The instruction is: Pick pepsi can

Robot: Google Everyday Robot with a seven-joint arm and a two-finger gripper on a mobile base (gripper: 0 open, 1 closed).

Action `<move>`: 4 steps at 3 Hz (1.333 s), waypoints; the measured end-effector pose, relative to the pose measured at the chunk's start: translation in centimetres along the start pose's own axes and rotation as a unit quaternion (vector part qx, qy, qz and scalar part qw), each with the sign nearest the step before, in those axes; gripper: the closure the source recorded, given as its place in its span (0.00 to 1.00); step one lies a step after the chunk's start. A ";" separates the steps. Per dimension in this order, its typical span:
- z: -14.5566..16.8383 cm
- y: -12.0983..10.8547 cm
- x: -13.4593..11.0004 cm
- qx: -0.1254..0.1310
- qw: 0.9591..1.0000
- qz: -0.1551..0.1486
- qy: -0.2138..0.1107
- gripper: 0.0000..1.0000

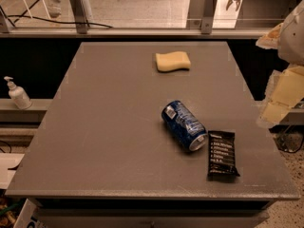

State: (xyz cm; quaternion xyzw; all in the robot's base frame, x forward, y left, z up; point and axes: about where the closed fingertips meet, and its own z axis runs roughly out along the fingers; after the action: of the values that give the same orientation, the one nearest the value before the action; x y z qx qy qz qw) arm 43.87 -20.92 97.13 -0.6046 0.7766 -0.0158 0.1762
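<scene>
Blue pepsi can (184, 126) sideways, gripper (281, 96) at right

Grey counter (118, 127) fills most of the view. The pepsi can (184, 126) lies on its side right of centre, dark blue w/ white print, one silver end facing front-right. A black snack bar wrapper (222, 154) lies flat just beside that end, nr the front-right corner; can't tell if they touch. Yellow sponge (173, 61) sits well apart, toward the far edge. The tool (280, 96), pale cream, hangs off the counter's right side, well apart from the can. White pump bottle (18, 94) stands on a ledge (28, 109) at left.
</scene>
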 end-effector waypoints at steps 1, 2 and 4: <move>1.7 0.6 -1.9 0.003 1.000 -0.004 -0.017 0.00; 3.7 1.8 -3.4 0.005 1.000 0.015 -0.006 0.00; 8.4 4.2 -5.0 0.002 0.997 0.073 0.015 0.00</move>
State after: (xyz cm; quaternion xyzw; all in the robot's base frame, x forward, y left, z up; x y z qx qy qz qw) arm 43.45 -13.51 89.58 -0.5455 0.8214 -0.0134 0.1662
